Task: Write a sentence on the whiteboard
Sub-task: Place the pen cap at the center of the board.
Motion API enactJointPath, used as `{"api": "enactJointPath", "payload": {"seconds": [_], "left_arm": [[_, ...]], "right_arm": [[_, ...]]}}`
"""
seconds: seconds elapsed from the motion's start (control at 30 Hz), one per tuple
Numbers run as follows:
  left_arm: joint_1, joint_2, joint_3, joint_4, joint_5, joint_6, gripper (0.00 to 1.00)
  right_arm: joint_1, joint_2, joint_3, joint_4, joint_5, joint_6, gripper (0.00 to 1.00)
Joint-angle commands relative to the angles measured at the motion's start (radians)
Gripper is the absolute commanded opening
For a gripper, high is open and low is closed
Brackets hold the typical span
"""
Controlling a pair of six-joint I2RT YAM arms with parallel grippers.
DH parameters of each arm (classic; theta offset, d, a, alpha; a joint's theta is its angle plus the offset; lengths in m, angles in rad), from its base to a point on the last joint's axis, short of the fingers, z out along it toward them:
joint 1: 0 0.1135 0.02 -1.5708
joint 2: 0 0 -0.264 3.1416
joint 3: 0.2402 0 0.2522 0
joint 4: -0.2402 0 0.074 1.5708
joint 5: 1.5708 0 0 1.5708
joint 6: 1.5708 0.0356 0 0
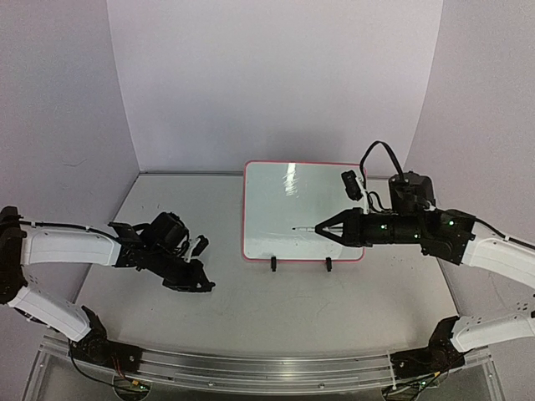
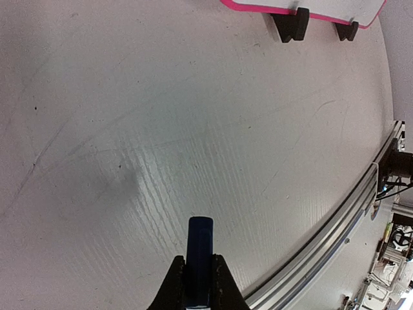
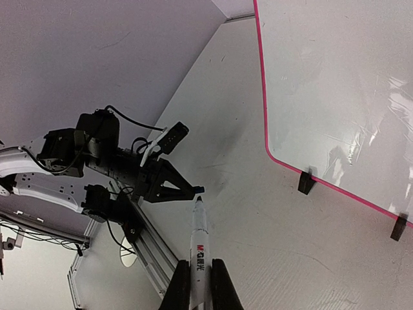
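The top camera hangs above and behind both arms, well off, looking down and forward across the whole surface (image 1: 251, 317) to the back wall (image 1: 276, 75). The left wrist camera sits just behind the left fingers (image 2: 173, 284), low over the surface, facing past their tips to the whiteboard (image 2: 329, 8) rim and clip feet (image 2: 292, 24) far ahead. The right wrist camera sights along the right fingers (image 3: 222, 290) and marker (image 3: 199, 239), the whiteboard ahead-right of the tips, the left arm (image 3: 116, 161) beyond them. All three share the whiteboard's footed edge.
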Motion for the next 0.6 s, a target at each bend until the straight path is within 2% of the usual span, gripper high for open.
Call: {"api": "enactJointPath", "payload": {"seconds": [0.0,0.4,0.57], "left_arm": [[0.003,0.035,0.028,0.018,-0.022,0.02,0.14],[0.002,0.104,0.028,0.05,-0.02,0.054,0.21],[0.003,0.094,0.049,0.024,-0.047,0.072,0.37]], "right_arm": [[0.021,0.022,-0.005,0.053,0.066,-0.01,0.0],[0.083,0.081,0.011,0.057,0.161,-0.016,0.0],[0.116,0.095,0.018,0.058,0.232,-0.011,0.0]]}}
